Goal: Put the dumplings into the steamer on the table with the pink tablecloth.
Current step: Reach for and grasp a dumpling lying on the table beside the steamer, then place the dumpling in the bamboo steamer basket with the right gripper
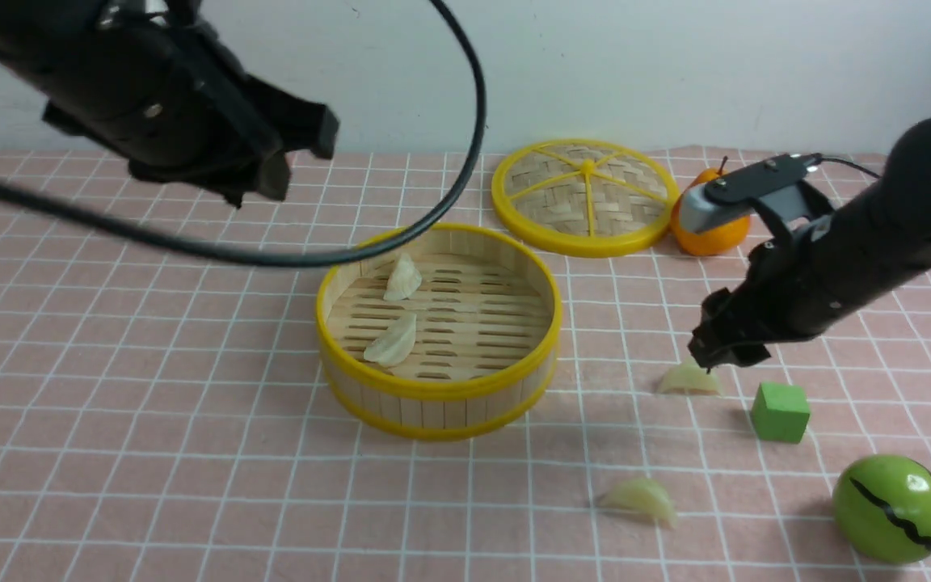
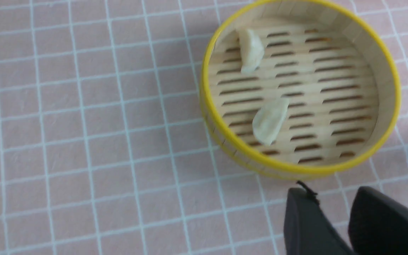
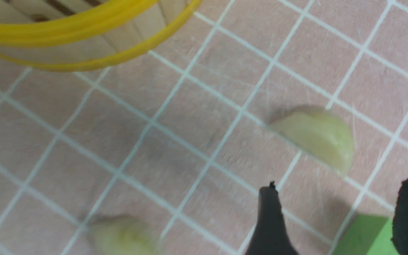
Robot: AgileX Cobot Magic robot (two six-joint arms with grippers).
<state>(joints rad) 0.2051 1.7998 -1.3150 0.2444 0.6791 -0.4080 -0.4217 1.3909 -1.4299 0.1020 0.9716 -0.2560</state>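
The steamer [image 1: 433,404] stands mid-table on the pink tablecloth [image 1: 150,364]. Two dumplings lie inside it [image 1: 403,277] [image 1: 392,340]; they also show in the left wrist view [image 2: 250,49] [image 2: 270,120]. A third dumpling [image 1: 688,378] lies on the cloth right of the steamer, and a fourth dumpling [image 1: 640,496] lies nearer the front. My right gripper [image 1: 712,356] is open and empty, just above and behind the third dumpling [image 3: 313,136]. My left gripper [image 1: 292,158] is open and empty, raised high left of the steamer [image 2: 211,117].
A green cube [image 1: 780,411] sits close to the right of the third dumpling, under my right gripper [image 3: 338,187]. A green ball [image 1: 891,508] lies at the front right. The flat woven lid [image 1: 585,196] and an orange fruit [image 1: 712,226] are behind.
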